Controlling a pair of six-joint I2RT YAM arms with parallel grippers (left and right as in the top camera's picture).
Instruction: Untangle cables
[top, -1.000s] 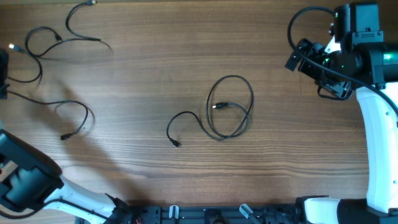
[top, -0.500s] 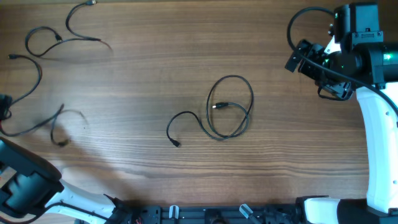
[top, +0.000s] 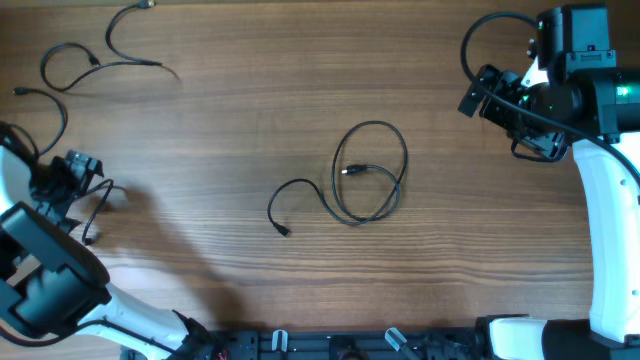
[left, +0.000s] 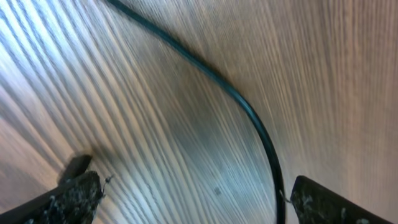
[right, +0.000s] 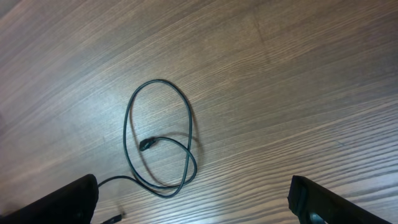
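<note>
A looped black cable (top: 370, 172) lies mid-table with its tail ending at a plug at front left; it also shows in the right wrist view (right: 158, 134). My right gripper (right: 193, 190) is open and empty, high at the far right (top: 492, 95), well away from it. A second cable (top: 95, 62) curls at the far left corner. A third cable (top: 58, 118) runs down the left edge to my left gripper (top: 78, 166). In the left wrist view this cable (left: 239, 102) lies on the wood between my open fingers (left: 193, 190), close to the right finger.
The wooden table (top: 230, 120) fills the view. My left arm's white and black body (top: 45, 285) covers the front left corner. My right arm's white link (top: 610, 230) runs along the right edge. A black rail (top: 340, 345) lines the front edge.
My left gripper has come in from the left edge onto the table. The third cable's loop has been pulled left and collapsed. The middle cable and right arm have not moved.
</note>
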